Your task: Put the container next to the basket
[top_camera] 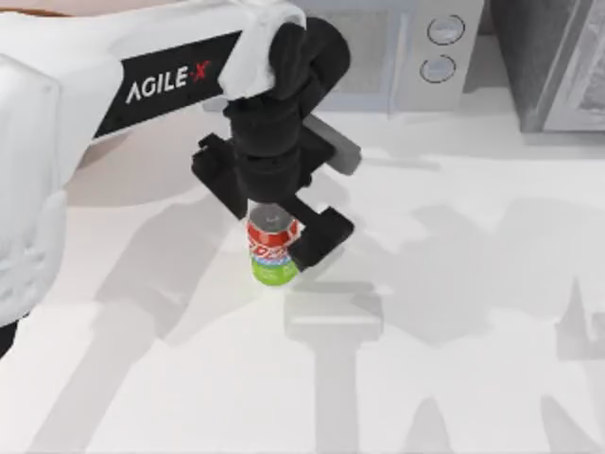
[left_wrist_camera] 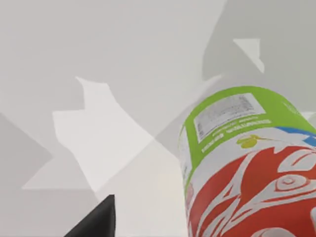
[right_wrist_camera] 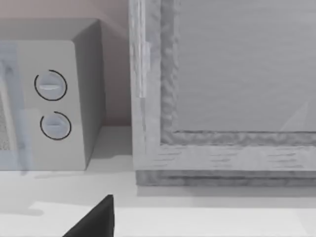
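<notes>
- Left black two-fingered end effector (top_camera: 274, 227) is open around the small cylindrical can (top_camera: 272, 248): silver top, glossy red upper band, green lower band.
- Can stands upright mid-worktop (top_camera: 454, 378), smooth and white.
- Boxy grey-white microwave (top_camera: 416, 47) behind.

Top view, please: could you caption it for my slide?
Left gripper is open around the upright container on the table.

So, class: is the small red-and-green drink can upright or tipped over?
Upright: the red-and-green drink can shows its silver top uppermost, green band lowest, between the left pincer fingers.

"AGILE·X" on the left arm (top_camera: 170, 80), can (top_camera: 272, 248) lettering unreadable
</notes>
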